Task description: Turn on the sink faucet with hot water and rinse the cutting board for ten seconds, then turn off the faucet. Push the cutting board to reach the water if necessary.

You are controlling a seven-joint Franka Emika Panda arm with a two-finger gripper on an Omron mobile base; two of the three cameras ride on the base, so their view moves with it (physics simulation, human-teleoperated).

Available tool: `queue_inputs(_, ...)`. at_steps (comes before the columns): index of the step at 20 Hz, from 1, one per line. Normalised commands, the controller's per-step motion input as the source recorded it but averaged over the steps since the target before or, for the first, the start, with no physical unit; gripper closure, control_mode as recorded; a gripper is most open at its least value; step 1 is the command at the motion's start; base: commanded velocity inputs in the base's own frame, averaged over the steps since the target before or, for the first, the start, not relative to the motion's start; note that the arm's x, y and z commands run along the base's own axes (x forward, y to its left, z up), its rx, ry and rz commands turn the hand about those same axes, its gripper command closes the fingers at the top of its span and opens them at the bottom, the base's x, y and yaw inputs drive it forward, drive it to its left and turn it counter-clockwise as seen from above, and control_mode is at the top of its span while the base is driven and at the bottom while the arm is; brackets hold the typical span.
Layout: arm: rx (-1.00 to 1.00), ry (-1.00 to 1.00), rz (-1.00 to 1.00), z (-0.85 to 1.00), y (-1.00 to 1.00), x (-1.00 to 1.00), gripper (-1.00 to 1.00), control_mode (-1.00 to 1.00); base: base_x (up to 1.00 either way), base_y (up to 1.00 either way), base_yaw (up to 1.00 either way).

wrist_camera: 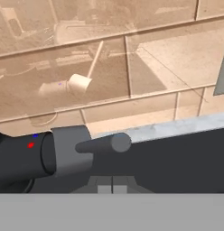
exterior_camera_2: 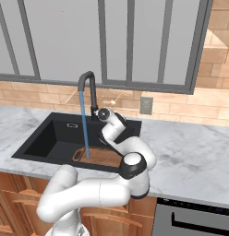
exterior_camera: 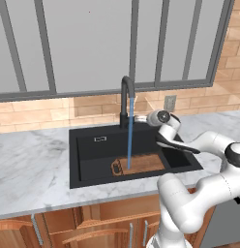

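Marble table (exterior_camera: 30, 164) with the sink (exterior_camera: 88, 150) set into it, seen from behind the arm. Left of the basin the table top runs bare to the left edge; a small silver plate (exterior_camera: 99, 139) sits on the sink's back wall. The cutting board (exterior_camera: 141, 163) lies flat on the basin floor toward the front right corner, its dark handle end (exterior_camera: 116, 167) pointing left. The water (exterior_camera: 130, 135) falls as a thin blue stream from the spout of the faucet (exterior_camera: 125, 97) and lands on the board near its handle end. The faucet rises from the table's back edge behind the sink. The hand (exterior_camera: 153, 117) is just right of the faucet base, above the sink's back right corner and well above the board; in the hand view its fingertips (wrist_camera: 112, 189) stand together, clamped on nothing, directly before the faucet's side lever (wrist_camera: 105, 143). The arm's forearm crosses over the sink's right rim. Right of the faucet, a wall socket (exterior_camera: 170, 102) sits in the tan brick wall (exterior_camera: 39, 114). A grey-framed window (exterior_camera: 93, 43) spans the wall above; wooden cabinet fronts (exterior_camera: 93, 227) lie below the table.
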Motion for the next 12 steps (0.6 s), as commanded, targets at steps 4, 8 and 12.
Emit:
queue_inputs(4,0.0,0.07,0.0,0.27,-0.29,0.0,1.0,-1.0,0.0,0.0,0.0)
queue_inputs(8,0.0,0.11,0.0,0.34,-0.32,0.0,1.0,-1.0,0.0,0.0,0.0)
queue_inputs(12,0.0,0.15,0.03,0.32,-0.25,0.0,1.0,-1.0,0.0,0.0,0.0)
